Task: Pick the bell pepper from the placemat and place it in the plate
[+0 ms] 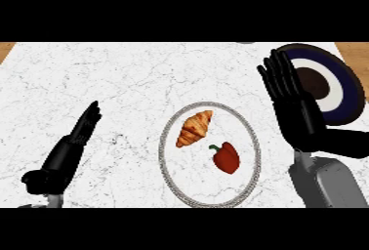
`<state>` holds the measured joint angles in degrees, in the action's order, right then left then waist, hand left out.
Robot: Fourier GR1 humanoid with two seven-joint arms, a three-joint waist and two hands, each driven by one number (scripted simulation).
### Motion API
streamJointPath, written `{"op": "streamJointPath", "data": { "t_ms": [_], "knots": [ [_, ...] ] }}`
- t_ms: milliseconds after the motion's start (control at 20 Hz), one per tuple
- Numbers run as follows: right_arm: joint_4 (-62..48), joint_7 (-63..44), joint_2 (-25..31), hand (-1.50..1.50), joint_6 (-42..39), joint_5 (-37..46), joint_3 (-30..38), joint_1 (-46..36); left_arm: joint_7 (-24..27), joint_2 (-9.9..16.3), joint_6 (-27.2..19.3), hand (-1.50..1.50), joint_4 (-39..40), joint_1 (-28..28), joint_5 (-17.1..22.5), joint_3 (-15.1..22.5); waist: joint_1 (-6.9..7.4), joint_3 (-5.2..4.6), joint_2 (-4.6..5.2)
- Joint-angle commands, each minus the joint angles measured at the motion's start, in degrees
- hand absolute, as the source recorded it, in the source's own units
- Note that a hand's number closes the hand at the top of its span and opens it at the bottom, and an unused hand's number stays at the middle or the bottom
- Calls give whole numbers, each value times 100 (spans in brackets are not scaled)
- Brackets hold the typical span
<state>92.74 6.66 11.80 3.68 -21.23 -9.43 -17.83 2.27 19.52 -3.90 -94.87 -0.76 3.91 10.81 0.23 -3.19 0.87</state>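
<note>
Our right hand (297, 110) stands flat with fingers straight, holding nothing, just right of the white oval placemat (173, 168) and partly in front of the dark blue plate (351, 93). We judge it is poised there to come in at the bell pepper (227, 157), which lies on the placemat below a croissant (195, 128), apart from it. Our left hand (81, 131) rests edge-on at the left, fingers extended and empty.

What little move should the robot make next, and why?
Probably lower the right robot hand left and down toward the bell pepper. That hand is open and holds nothing, and the pepper lies beside the croissant on the placemat, not on the plate.
</note>
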Motion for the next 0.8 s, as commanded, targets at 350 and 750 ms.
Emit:
{"op": "streamJointPath", "data": {
  "t_ms": [350,750],
  "knots": [
    [-927,-161,2024,150,-798,1836,-47,-1550,-1104,-751,-238,0,1052,-242,700,-97,87,286,46],
    [-3113,2071,1205,-150,-1615,1312,576,-1848,-1300,-847,-66,0,1390,7,807,-285,42,320,-65]
  ]
}}
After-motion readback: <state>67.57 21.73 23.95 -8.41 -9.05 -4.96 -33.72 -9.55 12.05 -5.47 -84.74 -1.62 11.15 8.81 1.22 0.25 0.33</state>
